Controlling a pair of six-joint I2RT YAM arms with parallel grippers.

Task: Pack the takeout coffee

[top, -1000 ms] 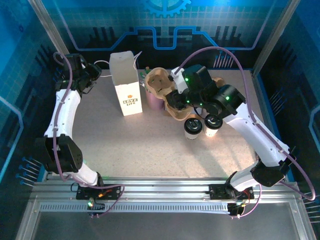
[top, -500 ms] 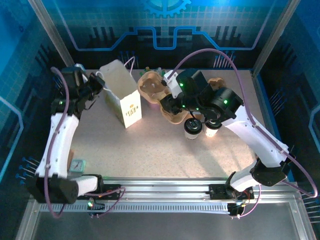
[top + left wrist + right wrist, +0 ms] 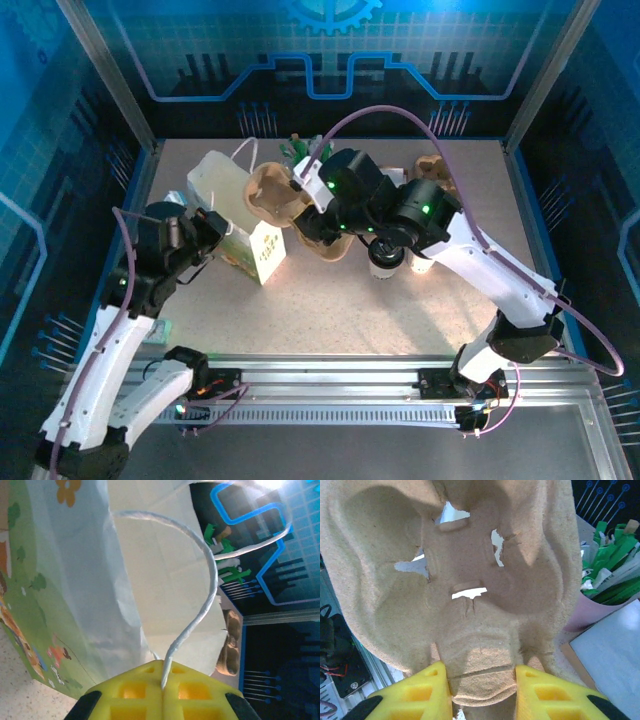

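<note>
Two takeout coffee cups stand right of centre: one with a black lid [image 3: 384,259] and a second [image 3: 421,267] half hidden under my right arm. The tall white paper bag [image 3: 232,205] stands upright, its mouth facing up. My left gripper [image 3: 163,682] is shut on the bag's white cord handle [image 3: 210,580]; from above the left gripper [image 3: 208,233] sits at the bag's left side. My right gripper [image 3: 482,690] is shut on the edge of a brown pulp cup carrier [image 3: 470,565], and holds that carrier [image 3: 274,194] at the bag's mouth.
A pink cup of green-and-white sticks [image 3: 592,607] stands just behind the carrier, near the back of the table [image 3: 300,150]. A second brown pulp piece [image 3: 432,166] lies at the back right. Bare tabletop [image 3: 330,310] stretches along the near side.
My left arm has pulled the bag by its handle leftward and toward the near edge, turning it. My right gripper has carried the pulp carrier left to the bag's mouth.
</note>
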